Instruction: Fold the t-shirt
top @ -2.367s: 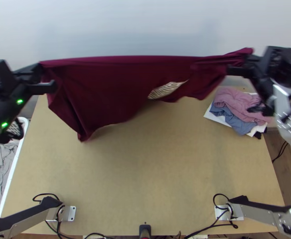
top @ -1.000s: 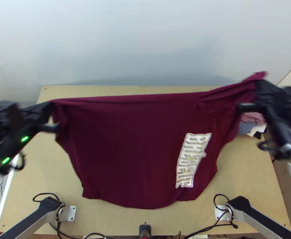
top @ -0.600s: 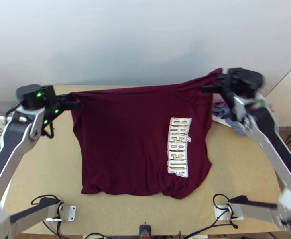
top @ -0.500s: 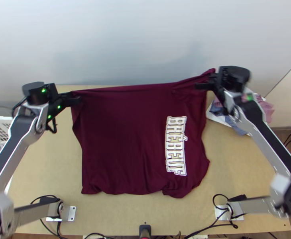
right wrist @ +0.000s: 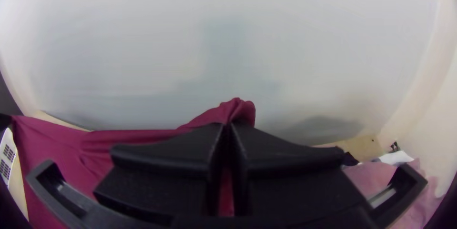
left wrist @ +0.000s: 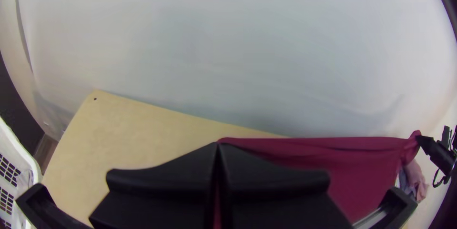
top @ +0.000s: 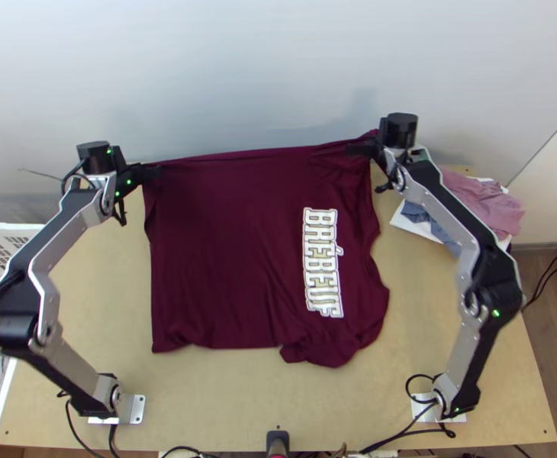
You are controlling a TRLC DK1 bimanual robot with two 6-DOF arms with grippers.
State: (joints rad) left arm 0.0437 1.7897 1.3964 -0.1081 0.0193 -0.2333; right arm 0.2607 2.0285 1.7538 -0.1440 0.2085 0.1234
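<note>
Left hand (top: 152,170) and right hand (top: 361,146) both grip the maroon t-shirt (top: 229,244) — its far edge stretched between them.

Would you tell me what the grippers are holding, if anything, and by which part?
The left gripper and the right gripper hold the maroon t-shirt near opposite ends of its far edge.

Left arm of silver-grey links and black joints (top: 43,282): elbow bent outward, forearm angled up the view and inward. Left gripper with two wide, flat black fingers (top: 155,172): directed inward; in its wrist view, the fingertips meet. Small green lights are lit at the black cylindrical left wrist (top: 93,157). Right arm of matching links and joints (top: 458,217): elbow bent outward. Right gripper with matching black fingers (top: 352,149): directed inward, fingertips together, well apart from the left gripper.
</note>
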